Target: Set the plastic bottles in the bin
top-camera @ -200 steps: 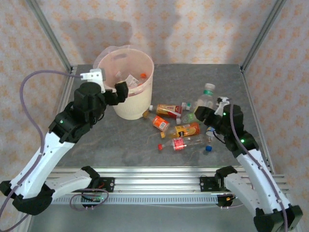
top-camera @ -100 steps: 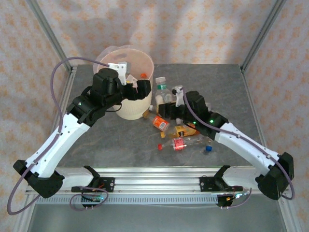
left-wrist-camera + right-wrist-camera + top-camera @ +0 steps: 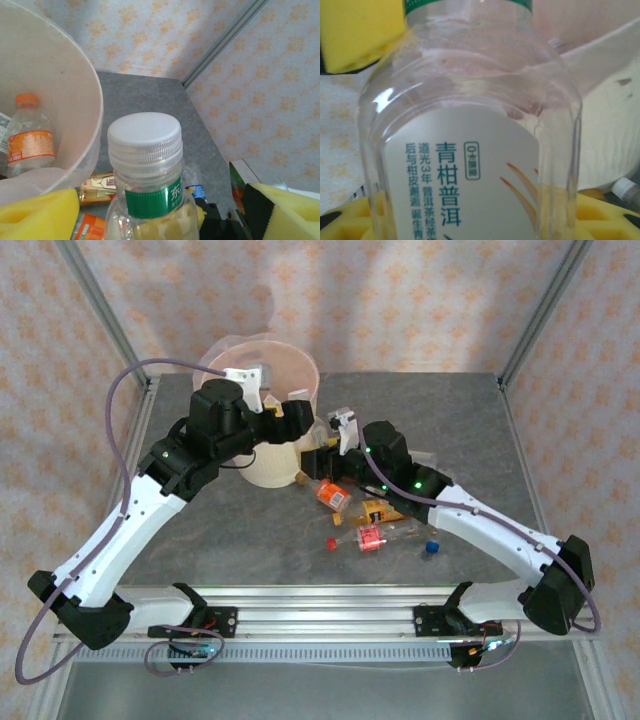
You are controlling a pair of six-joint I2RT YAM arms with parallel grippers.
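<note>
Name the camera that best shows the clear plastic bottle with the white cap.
Left wrist: the clear white-capped bottle shows cap, green neck band and shoulder sharply. Right wrist gives its body and pale label, cropped close. Top external barely shows it.

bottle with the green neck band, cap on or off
On. A white ribbed cap sits over the neck of the bottle, just above its green band, in the left wrist view.
</note>
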